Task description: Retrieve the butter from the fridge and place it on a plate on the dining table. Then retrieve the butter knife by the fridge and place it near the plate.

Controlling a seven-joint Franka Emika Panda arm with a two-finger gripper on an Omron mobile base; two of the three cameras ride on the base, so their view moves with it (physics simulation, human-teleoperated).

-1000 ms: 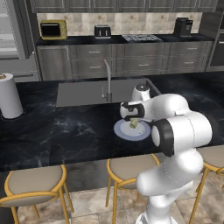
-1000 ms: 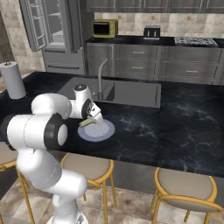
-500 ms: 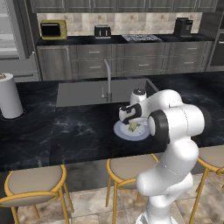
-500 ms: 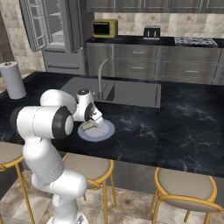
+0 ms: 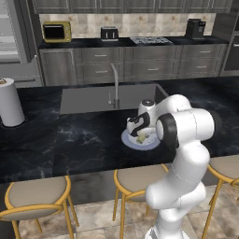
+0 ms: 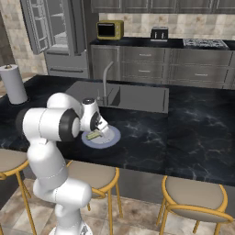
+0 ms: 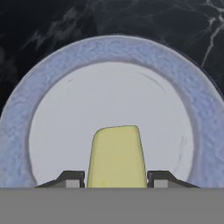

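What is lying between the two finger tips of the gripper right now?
In the hand view, the butter sits between the two tips of the gripper, directly over the plate. A thin gap shows on each side.

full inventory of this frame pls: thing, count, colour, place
butter: 1, pale yellow, over the plate's middle, between the end effector's fingertips
plate: 1, white centre with blue rim, on the dining table in front of the sink
dining table: 1, black marble with white veins
sink: 1, grey, built into the dining table, with a grey tap
paper towel roll: 1, white, on the dining table's left end
stools: at least 3, tan seats with yellow frames, along the near side of the table
fridge: 1, grey, back left, door open
microwave: 1, yellow, back counter
toaster: 1, dark, back counter
end effector: 1, dark fingertips on either side of the butter; whether they clamp it is unclear
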